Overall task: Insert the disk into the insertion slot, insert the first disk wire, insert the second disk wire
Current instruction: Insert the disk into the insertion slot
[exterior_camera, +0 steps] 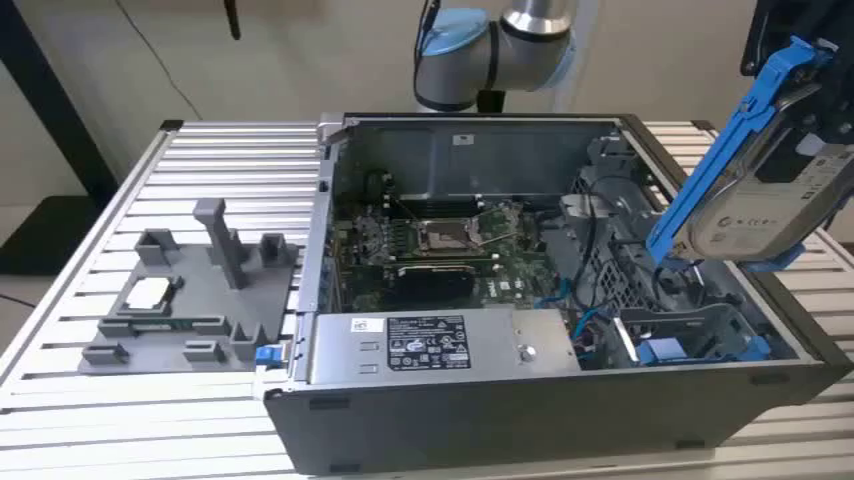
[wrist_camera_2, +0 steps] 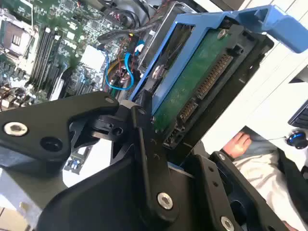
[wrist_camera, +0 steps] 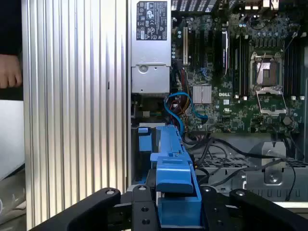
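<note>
While the black gripper has its fingers clamped on the bright blue plastic frame, the silver-grey rectangular disk hangs tilted, white label outward, print unreadable, at two o'clock from the perforated grey metal insertion slot in the exterior view.

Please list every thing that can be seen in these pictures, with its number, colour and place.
disk: one, silver-grey in a blue frame, tilted in the air above the case's side at the exterior view's right.
case: one, grey, open, on the table.
motherboard: one, green, inside the case.
power supply: one, grey, along the case's near wall.
slot: one, grey cage, beside the power supply.
carrier: one, blue, at the cage.
cable: one, blue, by the motherboard.
fixture: one, grey, on the table at the exterior view's left.
table: one, silver, slatted.
hand: one, a person's, beside the table.
arm: one, silver and blue, behind the case.
gripper: one, black, shut on the disk.
</note>
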